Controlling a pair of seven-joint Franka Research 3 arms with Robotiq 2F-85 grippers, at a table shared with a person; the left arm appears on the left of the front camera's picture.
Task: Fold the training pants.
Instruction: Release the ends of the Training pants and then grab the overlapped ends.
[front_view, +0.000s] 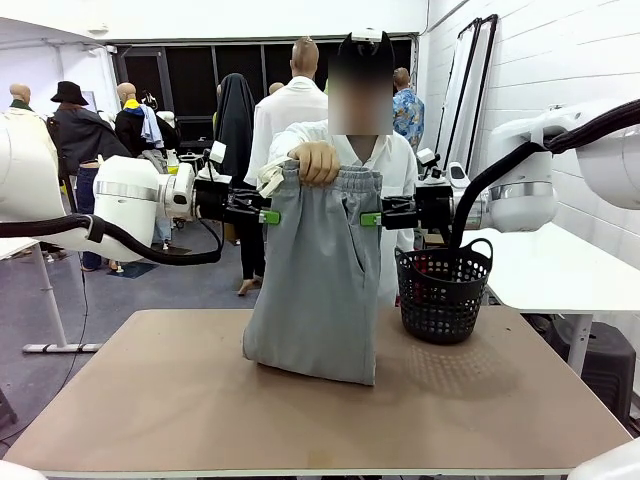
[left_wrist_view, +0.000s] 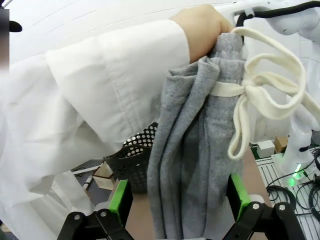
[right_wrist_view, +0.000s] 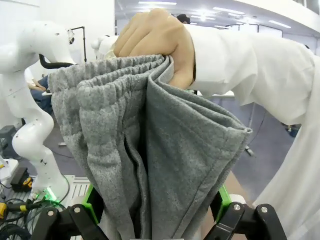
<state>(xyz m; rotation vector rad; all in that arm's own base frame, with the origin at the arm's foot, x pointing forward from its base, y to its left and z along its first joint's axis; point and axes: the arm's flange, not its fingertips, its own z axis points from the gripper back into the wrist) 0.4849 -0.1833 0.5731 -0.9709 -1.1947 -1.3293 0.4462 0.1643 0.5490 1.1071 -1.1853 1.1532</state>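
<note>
A person's hand holds the light grey training pants up by the gathered waistband, and the legs hang down to the table. My left gripper and right gripper flank the pants just below the waistband, both open. In the left wrist view the pants and their whitish drawstring hang between the green pads of my left gripper. In the right wrist view the bunched pants sit between the pads of my right gripper, under the person's fist.
A black mesh basket stands on the brown table at the right, close to the pants. The person in a white shirt stands at the far edge. A white side table lies beyond the right side.
</note>
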